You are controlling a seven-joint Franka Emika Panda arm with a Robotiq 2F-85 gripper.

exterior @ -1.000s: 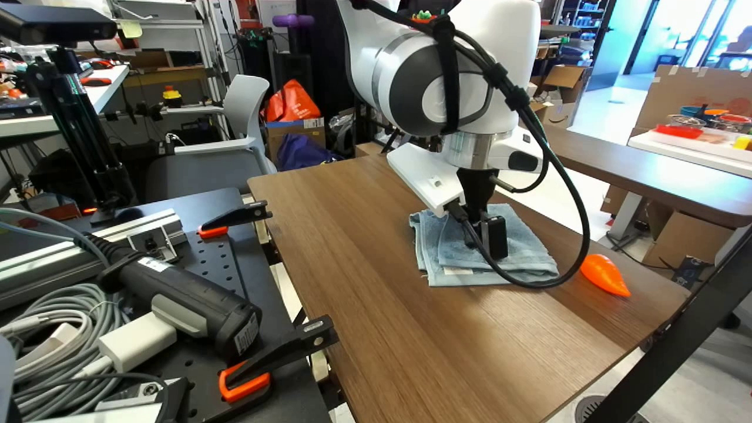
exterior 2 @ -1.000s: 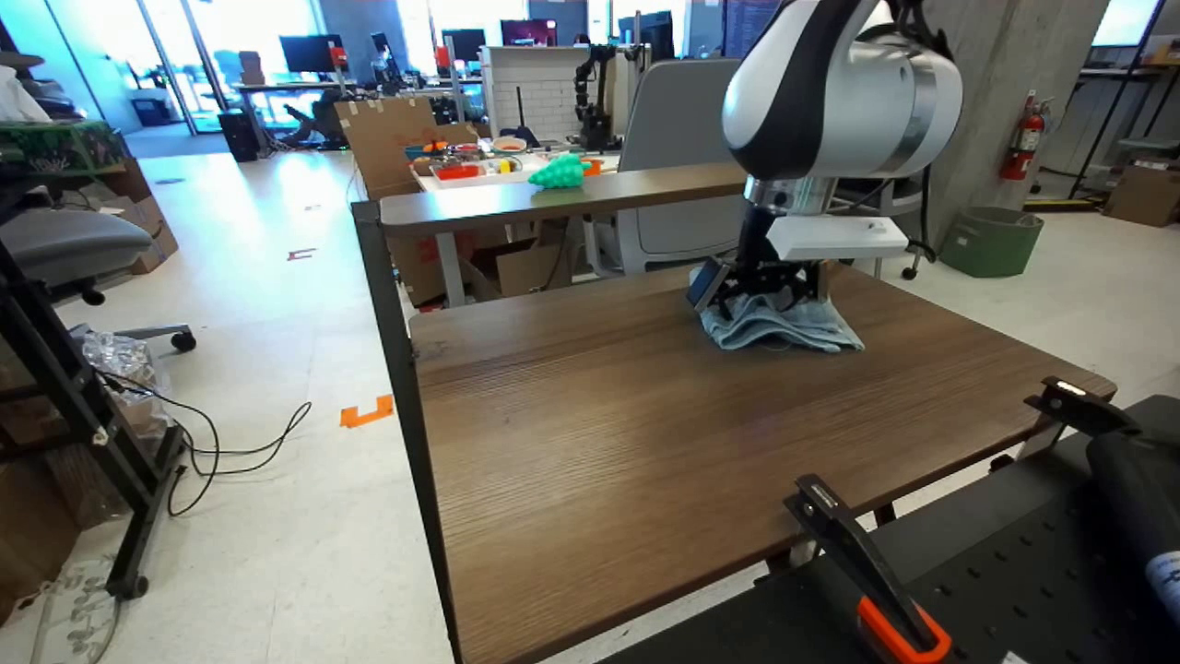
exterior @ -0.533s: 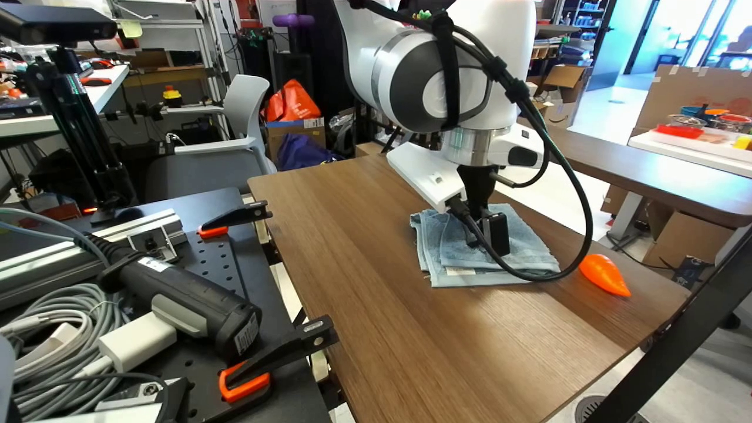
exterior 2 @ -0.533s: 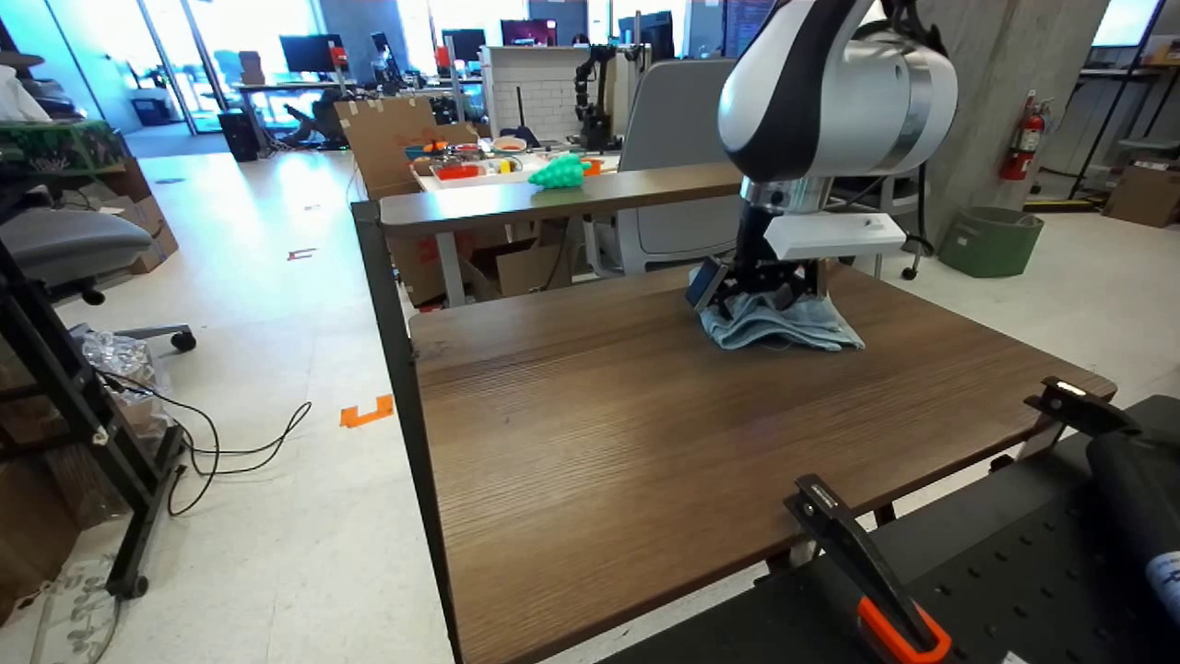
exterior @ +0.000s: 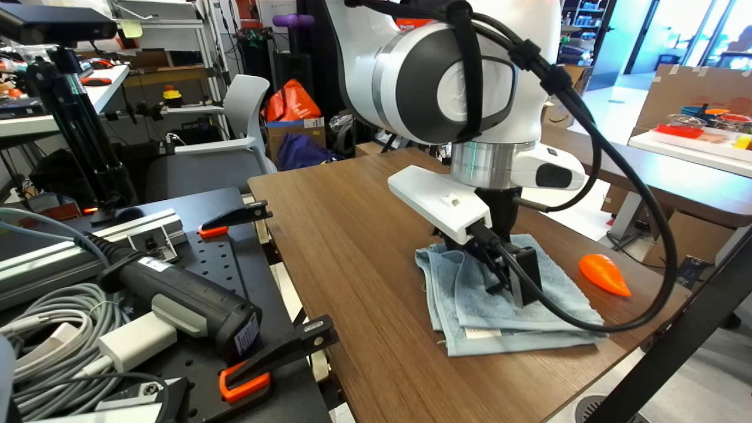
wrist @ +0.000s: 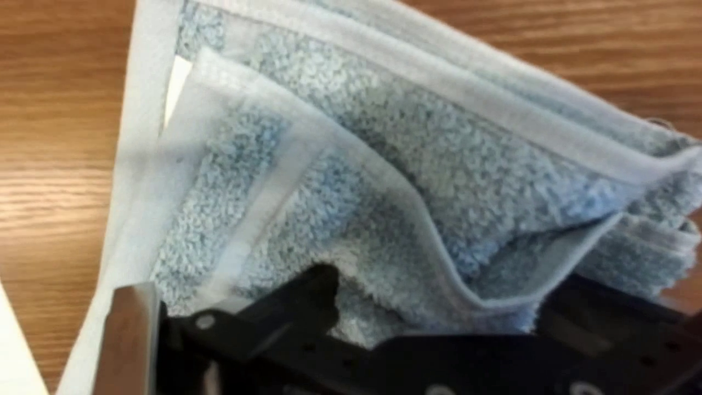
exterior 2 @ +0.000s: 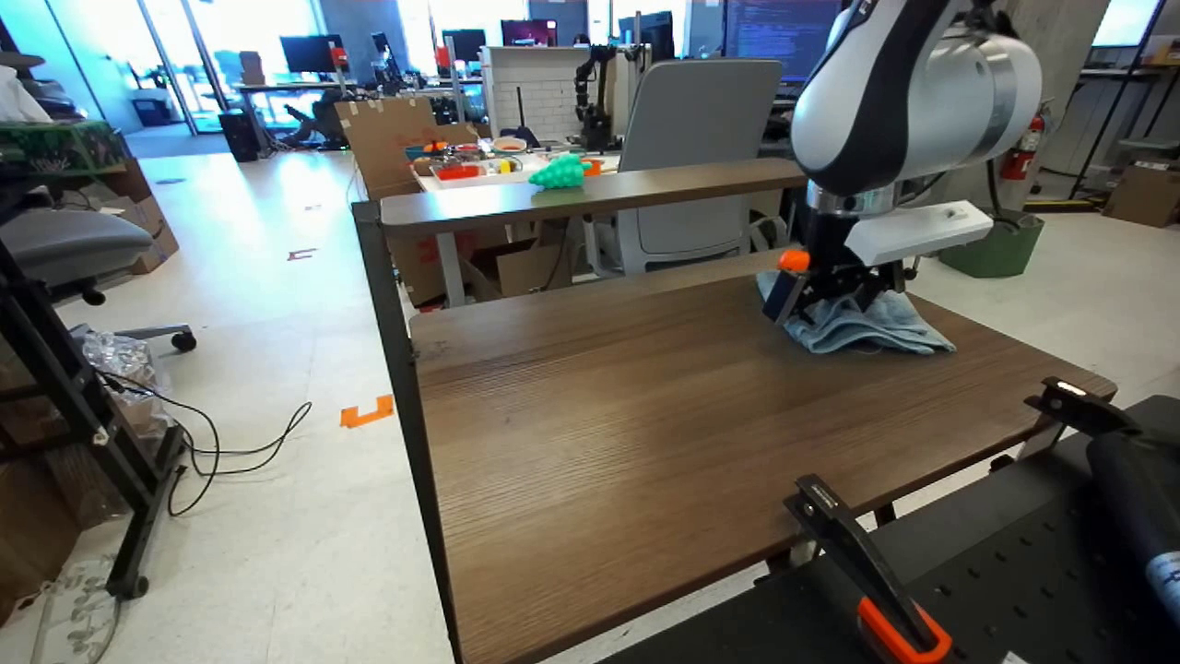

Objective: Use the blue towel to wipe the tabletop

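The blue towel (exterior: 482,311) lies folded and rumpled on the brown wood-grain tabletop (exterior: 364,252). In an exterior view it sits near the far side of the tabletop (exterior 2: 627,415), under the gripper (exterior 2: 839,300). My gripper (exterior: 493,276) points down onto the towel (exterior 2: 890,330), its fingers wide apart and touching the cloth. In the wrist view the towel (wrist: 482,137) fills most of the picture, its cloth bunched up between the spread parts of the gripper (wrist: 417,326). The fingertips' lower ends are partly hidden by cloth and cable.
An orange object (exterior: 605,274) lies on the tabletop beside the towel; it also shows behind the gripper in an exterior view (exterior 2: 793,261). A black bench with clamps (exterior: 276,358) borders one long edge. A dark post (exterior 2: 401,369) stands at one end. The arm's cable (exterior: 664,264) loops out beside the gripper.
The gripper and towel have slid together across the tabletop, rightward in both exterior views and nearer the camera in the view with the bench. The orange object has stayed put.
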